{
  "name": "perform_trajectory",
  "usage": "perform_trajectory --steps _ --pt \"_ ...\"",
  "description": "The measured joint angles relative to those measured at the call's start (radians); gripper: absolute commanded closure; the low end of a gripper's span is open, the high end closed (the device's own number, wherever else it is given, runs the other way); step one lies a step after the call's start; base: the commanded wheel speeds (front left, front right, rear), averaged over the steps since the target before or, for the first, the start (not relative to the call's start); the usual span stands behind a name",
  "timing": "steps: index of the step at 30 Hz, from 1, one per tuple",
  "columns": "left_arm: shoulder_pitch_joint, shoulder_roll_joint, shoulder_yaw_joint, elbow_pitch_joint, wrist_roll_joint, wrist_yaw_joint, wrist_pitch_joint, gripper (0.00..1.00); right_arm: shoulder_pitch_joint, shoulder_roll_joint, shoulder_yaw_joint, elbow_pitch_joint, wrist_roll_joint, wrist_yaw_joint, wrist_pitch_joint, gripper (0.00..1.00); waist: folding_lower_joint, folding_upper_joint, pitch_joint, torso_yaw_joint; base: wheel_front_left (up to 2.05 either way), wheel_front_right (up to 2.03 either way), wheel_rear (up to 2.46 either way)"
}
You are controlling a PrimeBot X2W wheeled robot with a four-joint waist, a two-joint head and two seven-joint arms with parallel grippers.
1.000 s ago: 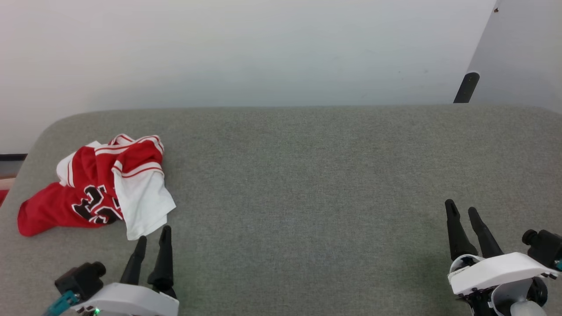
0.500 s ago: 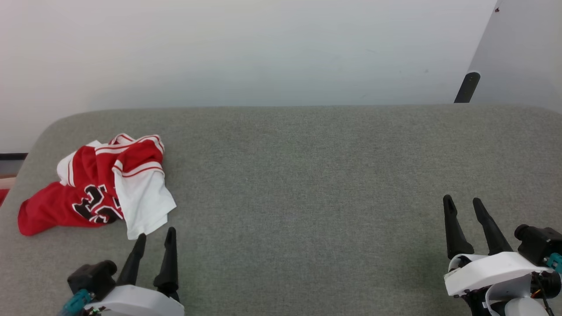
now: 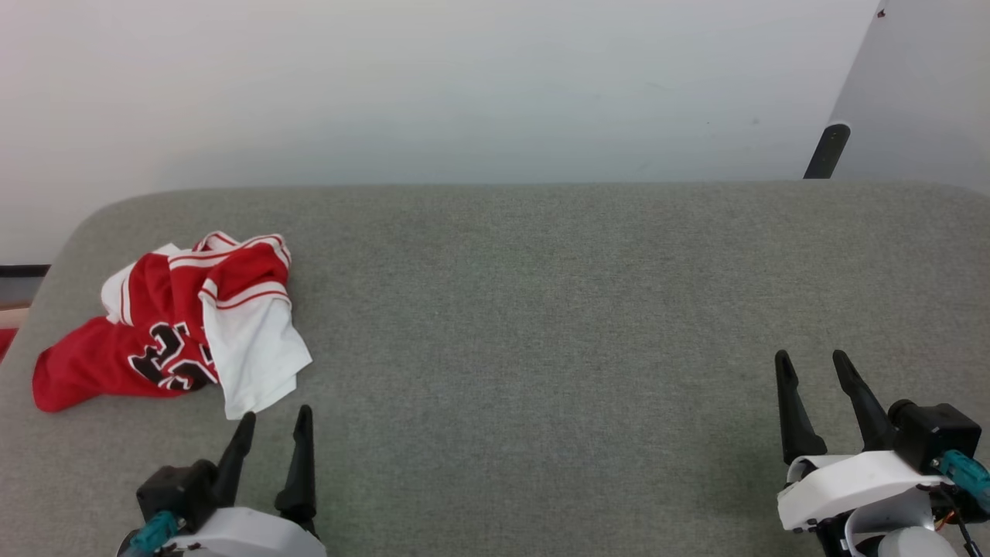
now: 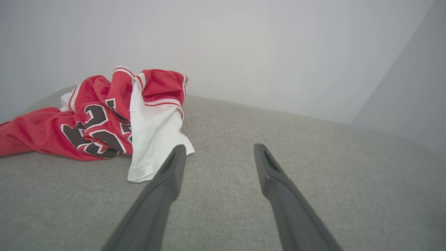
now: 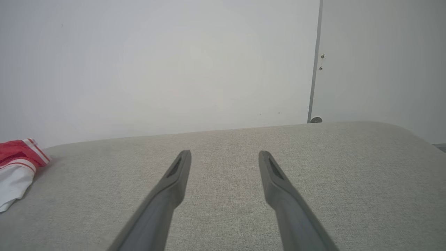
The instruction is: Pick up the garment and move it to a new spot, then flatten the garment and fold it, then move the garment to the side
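Two claws logged, both mine. Item one, left claw (image 3: 275,414): fingers apart with nothing gripped, set at the near left of the desk (image 3: 541,309), tips pointing away from me. Item two, right claw (image 3: 810,356): fingers likewise apart and holding nothing, set at the near right of the desk, well apart from the left claw.

Item three, shirt (image 3: 178,325): lies crumpled in a heap on the left part of the desk, near its rounded left edge. It has a red body, a white sleeve with red-and-white striped trim, and black numerals outlined in white, showing in part on the near face of the heap. The white sleeve spreads toward me, and its lower corner sits just beside the tip of the left claw's left finger. In the left wrist view that fingertip overlaps the sleeve's edge, and I cannot confirm contact. The right wrist view catches one end of the shirt at its far left, well apart from the right claw.

Surroundings: the desk top is grey woven fabric with rounded corners. A pale wall (image 3: 464,93) stands behind it, and a dark post (image 3: 826,151) rises beyond the far right corner
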State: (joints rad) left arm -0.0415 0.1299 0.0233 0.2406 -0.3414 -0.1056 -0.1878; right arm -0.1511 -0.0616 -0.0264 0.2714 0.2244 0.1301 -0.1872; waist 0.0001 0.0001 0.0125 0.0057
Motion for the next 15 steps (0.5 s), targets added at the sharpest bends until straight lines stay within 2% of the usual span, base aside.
perform_trajectory --steps 15 --pt "-0.012 0.001 0.007 0.016 0.120 -0.004 -0.033 0.00 -0.001 0.007 -0.025 0.027 -0.142 0.000 -0.033 0.00 0.0000 0.0000 0.008 0.006 0.00 0.00 0.00"
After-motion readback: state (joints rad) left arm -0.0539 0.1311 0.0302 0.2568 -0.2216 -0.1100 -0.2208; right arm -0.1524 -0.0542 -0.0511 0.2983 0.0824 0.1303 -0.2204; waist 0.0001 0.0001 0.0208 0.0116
